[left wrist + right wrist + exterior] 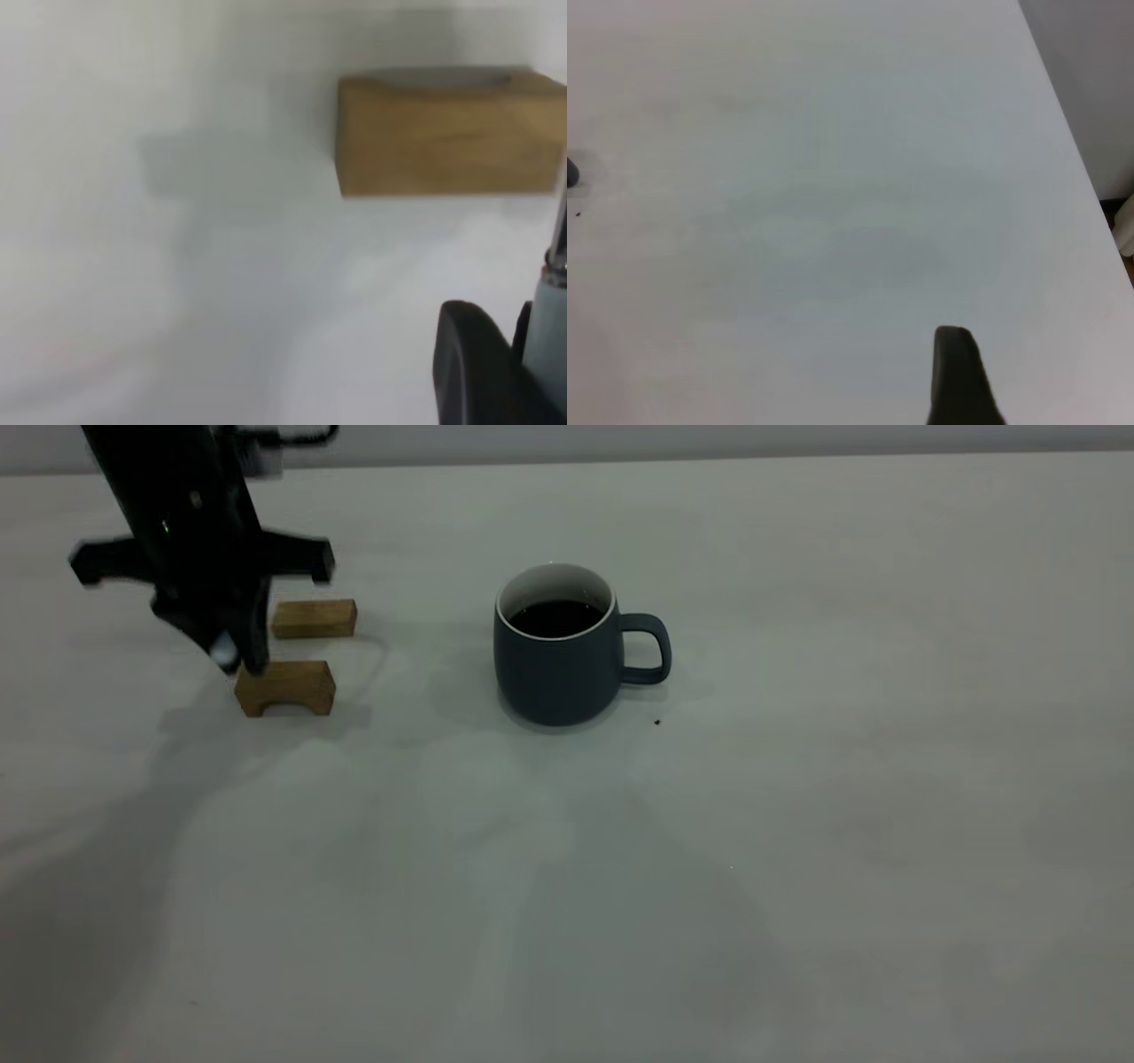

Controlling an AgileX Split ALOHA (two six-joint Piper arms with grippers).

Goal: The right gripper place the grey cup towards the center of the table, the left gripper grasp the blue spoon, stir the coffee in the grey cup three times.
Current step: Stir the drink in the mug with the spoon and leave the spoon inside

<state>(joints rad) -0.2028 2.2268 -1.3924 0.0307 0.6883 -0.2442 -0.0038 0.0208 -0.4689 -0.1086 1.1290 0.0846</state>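
The rounded dark slate-grey mug (558, 657) stands upright near the middle of the plain off-white table (797, 824), handle toward its right edge, with dark coffee (555, 616) inside. Toward the far left corner, the black two-fingered left gripper (232, 651) hangs tip-down just above the nearer tan wooden block (285, 687); a second tan block (314, 618) lies behind. Its jaws pinch the pale blue-handled spoon (551, 319). The right gripper's black finger (961, 381) shows over bare table; I cannot tell its jaw state.
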